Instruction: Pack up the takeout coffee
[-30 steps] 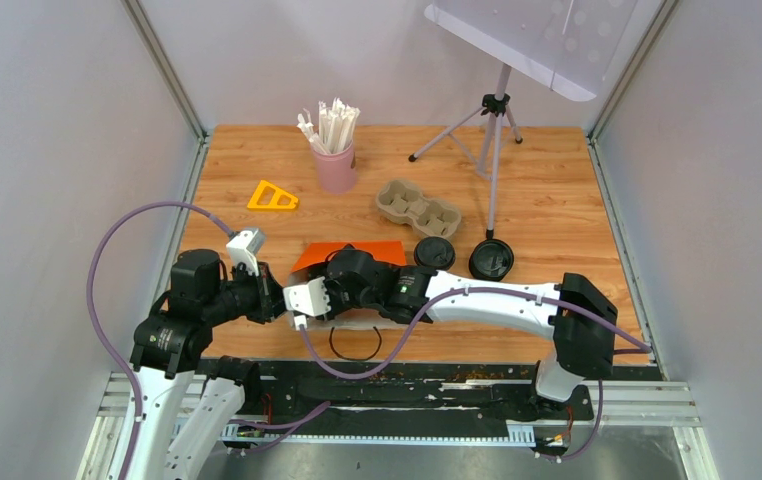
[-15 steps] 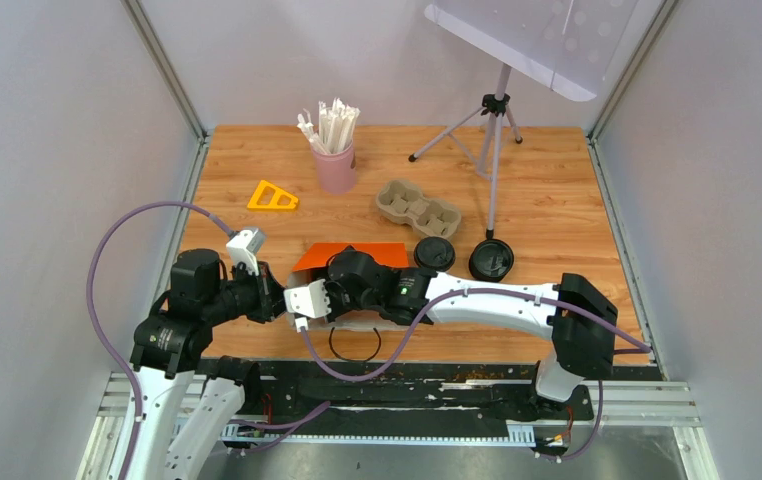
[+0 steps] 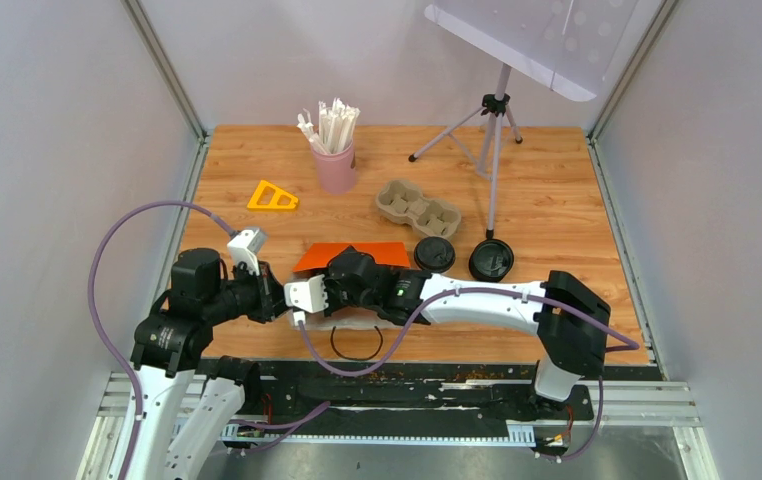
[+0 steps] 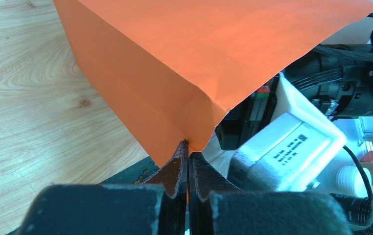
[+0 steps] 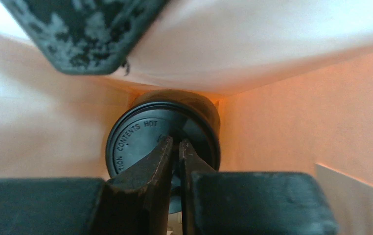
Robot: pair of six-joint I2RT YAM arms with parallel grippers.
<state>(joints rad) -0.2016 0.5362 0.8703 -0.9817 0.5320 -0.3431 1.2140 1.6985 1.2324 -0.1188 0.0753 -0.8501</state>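
Right claw (image 5: 175, 142) faces a lidded cup (image 5: 135, 132) inside the bag (image 5: 297, 122), unseen overhead.

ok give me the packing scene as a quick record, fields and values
left gripper: shut on a corner of the orange bag
right gripper: inside the bag, jaws almost together
in bag: lidded cup, black lid facing the fingertips; grip on it unclear
cup carrier: on the table behind the bag, no cups in it

I'm seeing left arm (image 3: 147, 410) and right arm (image 3: 487, 300) wearing white shells, black joints, purple cables (image 3: 94, 290); right pincer (image 5: 175, 143), six o'clock, showing scuffs.
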